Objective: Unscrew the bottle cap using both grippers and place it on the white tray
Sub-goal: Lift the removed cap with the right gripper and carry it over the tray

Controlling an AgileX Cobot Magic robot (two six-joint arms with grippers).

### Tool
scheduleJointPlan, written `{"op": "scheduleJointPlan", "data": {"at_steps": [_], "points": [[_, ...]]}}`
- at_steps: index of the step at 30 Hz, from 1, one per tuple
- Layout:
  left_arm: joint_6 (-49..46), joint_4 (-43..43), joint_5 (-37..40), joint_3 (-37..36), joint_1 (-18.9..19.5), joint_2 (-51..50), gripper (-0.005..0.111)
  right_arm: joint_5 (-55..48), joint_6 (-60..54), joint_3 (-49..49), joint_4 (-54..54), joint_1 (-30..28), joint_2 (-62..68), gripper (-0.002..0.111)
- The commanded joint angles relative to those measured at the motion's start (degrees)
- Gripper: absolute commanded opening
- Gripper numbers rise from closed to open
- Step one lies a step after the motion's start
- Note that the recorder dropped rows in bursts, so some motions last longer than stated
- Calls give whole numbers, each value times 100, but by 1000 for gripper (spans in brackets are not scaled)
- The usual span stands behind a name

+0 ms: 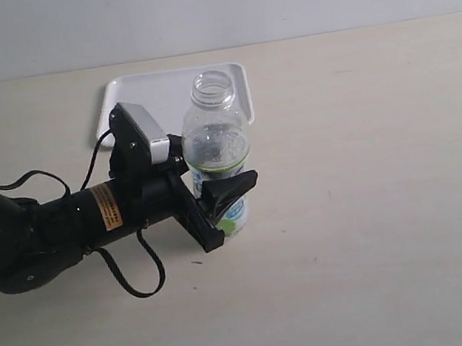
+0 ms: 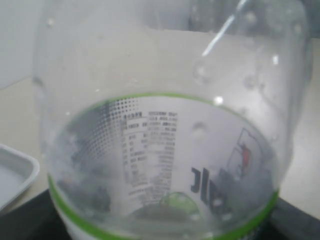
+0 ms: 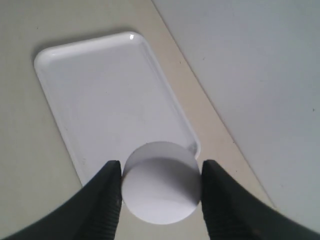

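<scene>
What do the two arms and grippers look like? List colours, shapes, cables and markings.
The left gripper is black, on a thick cylindrical black body with an orange label, loose black cables and a grey-faced camera box. The right gripper shows only two matte black tapered jaws.

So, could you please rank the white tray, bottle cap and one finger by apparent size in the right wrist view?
1. The white tray, clearly largest.
2. The bottle cap, held much nearer the camera, so enlarged.
3. Either of the fingers, but the frame edge cuts them off, so cap versus finger is unsure.
</scene>
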State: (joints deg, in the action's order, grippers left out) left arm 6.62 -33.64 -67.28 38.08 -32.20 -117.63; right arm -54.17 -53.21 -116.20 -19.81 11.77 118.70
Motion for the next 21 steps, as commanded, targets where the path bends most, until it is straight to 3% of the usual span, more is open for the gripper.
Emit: {"op": "scheduleJointPlan", "data": {"at_steps": [1,5,21], "points": [[-86,521,-268,-141,21,135,0,26,394,-17,-188,-250,381,0],[-86,541,-268,-141,21,135,0,141,369,-17,-403,-290,761,0],[-86,603,-181,-185,21,100,0,1494,-1614,-17,-1775,-279,2155,0]]}}
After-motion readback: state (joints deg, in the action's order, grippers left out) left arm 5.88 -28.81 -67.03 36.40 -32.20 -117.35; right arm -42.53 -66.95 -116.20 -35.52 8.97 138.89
